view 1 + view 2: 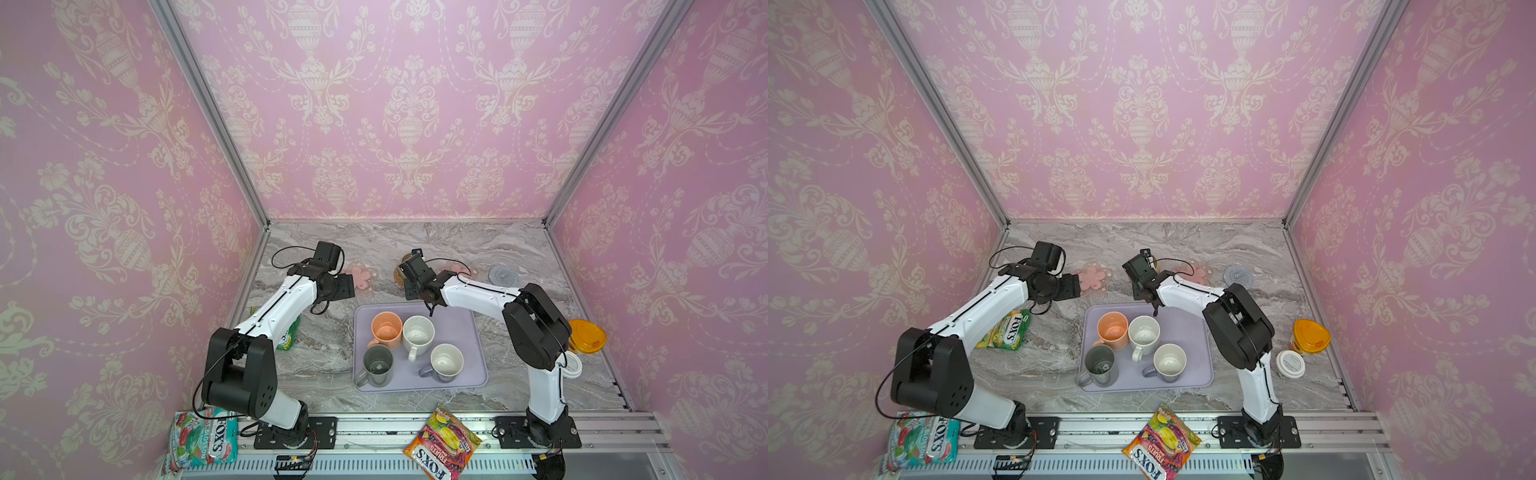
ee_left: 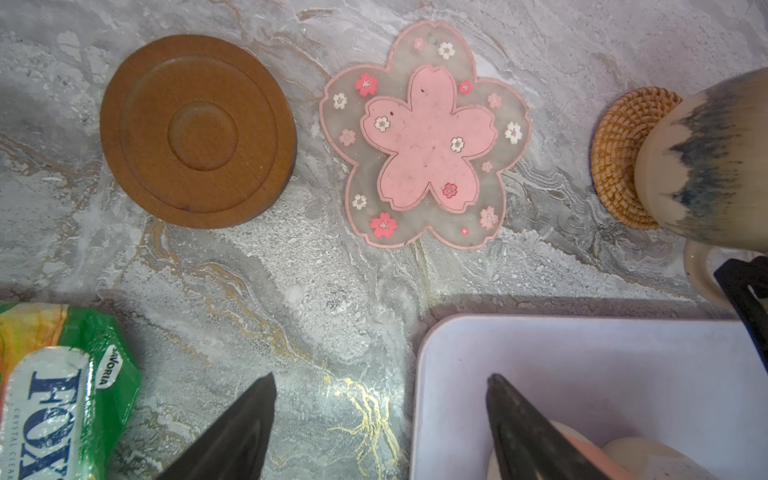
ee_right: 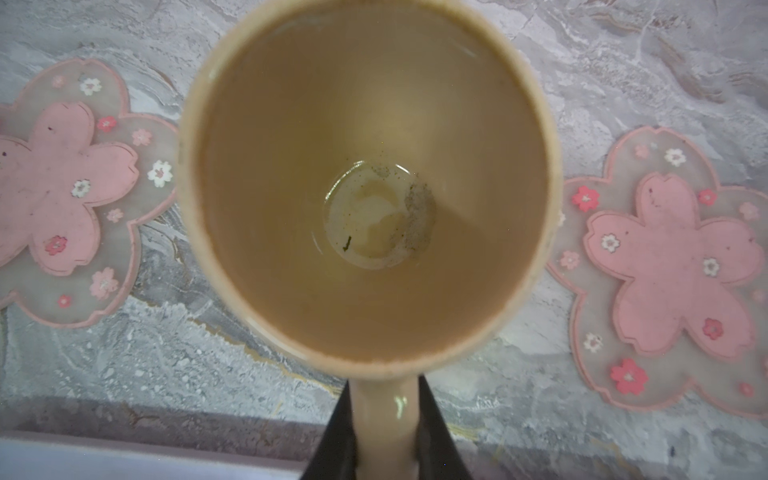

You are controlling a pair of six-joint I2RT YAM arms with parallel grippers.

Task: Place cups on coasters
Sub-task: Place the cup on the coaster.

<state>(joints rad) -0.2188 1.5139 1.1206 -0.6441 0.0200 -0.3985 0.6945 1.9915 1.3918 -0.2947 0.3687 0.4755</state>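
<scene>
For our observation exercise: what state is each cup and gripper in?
Beige mug: upright, over rattan coaster, contact unclear.
Right gripper: jaws shut on beige mug's handle.
Left gripper: jaws open, empty.
Peach mug: upright on tray.
White mug: upright on tray.
Grey-green mug: upright on tray.
Lavender mug: upright on tray.

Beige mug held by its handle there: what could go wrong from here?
The right end effector pinches the beige mug only by its handle, so it might swing or slip. In the left wrist view the mug looks off centre over the rattan coaster; released there, it could rock on the woven edge.
</scene>
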